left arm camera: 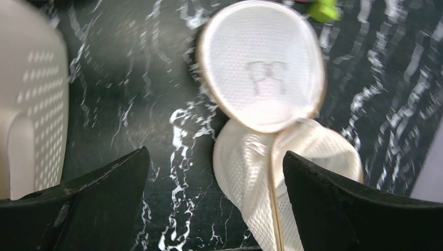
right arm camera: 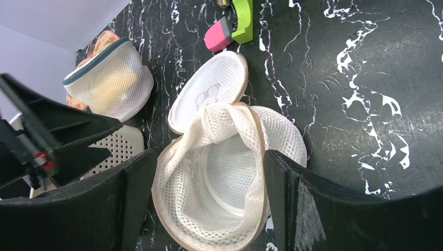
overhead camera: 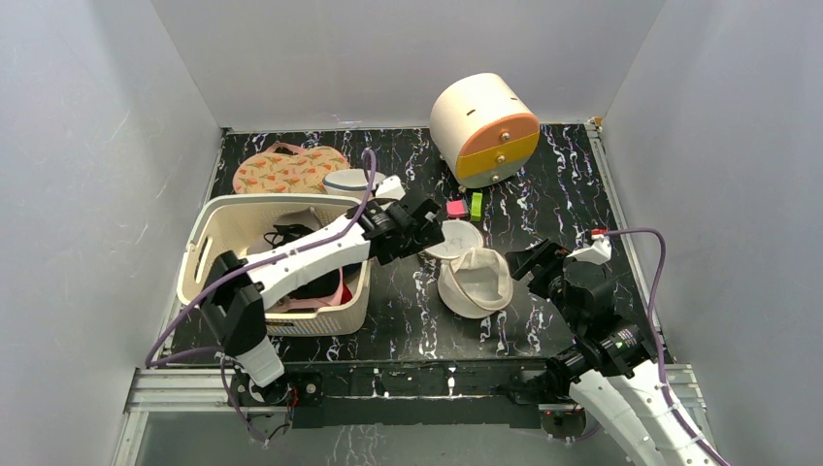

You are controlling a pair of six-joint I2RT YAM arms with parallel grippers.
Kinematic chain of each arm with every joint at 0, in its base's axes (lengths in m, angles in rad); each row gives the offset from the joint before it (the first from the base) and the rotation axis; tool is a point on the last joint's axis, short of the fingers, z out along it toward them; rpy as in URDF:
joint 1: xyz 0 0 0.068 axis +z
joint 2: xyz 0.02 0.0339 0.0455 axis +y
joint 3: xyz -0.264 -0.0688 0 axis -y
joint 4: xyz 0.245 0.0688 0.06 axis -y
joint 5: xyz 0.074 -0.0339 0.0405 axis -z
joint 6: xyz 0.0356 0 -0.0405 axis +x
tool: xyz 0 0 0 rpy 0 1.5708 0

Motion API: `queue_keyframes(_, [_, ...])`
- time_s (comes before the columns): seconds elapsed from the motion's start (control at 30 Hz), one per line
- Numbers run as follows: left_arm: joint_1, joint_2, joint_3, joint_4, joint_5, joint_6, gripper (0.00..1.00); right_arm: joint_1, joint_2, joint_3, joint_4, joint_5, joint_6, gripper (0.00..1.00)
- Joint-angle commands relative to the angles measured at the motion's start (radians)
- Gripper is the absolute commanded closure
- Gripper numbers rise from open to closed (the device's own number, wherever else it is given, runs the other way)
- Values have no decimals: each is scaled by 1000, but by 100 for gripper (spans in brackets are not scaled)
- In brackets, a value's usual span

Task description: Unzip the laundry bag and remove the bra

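The laundry bag (overhead camera: 476,283) stands upright mid-table, unzipped, with its round lid (overhead camera: 454,238) folded back flat. The right wrist view looks straight into its mouth (right arm camera: 224,178), and I see only white mesh inside. My right gripper (overhead camera: 534,264) is open just right of the bag, gripping nothing. My left gripper (overhead camera: 419,225) hangs wide open over the lid's left edge; the lid (left arm camera: 261,68) shows a faint bra drawing. A black strappy garment (overhead camera: 286,233) lies in the basket under my left arm; I cannot tell whether it is the bra.
A cream perforated basket (overhead camera: 209,252) stands at the left. Behind it are a floral pouch (overhead camera: 286,170) and a dark-rimmed mesh tub (overhead camera: 351,182). A cream and orange round drawer box (overhead camera: 485,128) stands at the back. Pink (overhead camera: 456,208) and green (overhead camera: 477,204) blocks lie near the lid.
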Motion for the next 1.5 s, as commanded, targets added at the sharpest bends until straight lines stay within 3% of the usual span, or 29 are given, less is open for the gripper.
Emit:
queue_keyframes(0.0, [12,62,104,-303,-86,-346,2,2,-3,8,75,-42,-38,26])
queue_keyframes(0.23, [26,130,110,-30,80,-161,5,2,-33,4,64,-66,-36,27])
queue_keyframes(0.47, [32,211,130,-66,23,-270,6,2,-50,12,46,-69,-31,27])
queue_keyframes(0.63, [33,254,120,-69,-41,-315,15,2,-51,14,42,-71,-29,27])
queue_keyframes(1.07, [48,264,8,209,3,-264,44,3,-51,11,39,-69,-28,27])
queue_keyframes(1.2, [52,272,0,212,28,-309,44,3,-51,13,39,-69,-28,27])
queue_keyframes(1.37, [59,316,44,112,39,-380,26,3,-51,13,38,-68,-26,27])
queue_keyframes(1.47, [74,340,45,118,64,-369,33,2,-51,9,39,-68,-26,27])
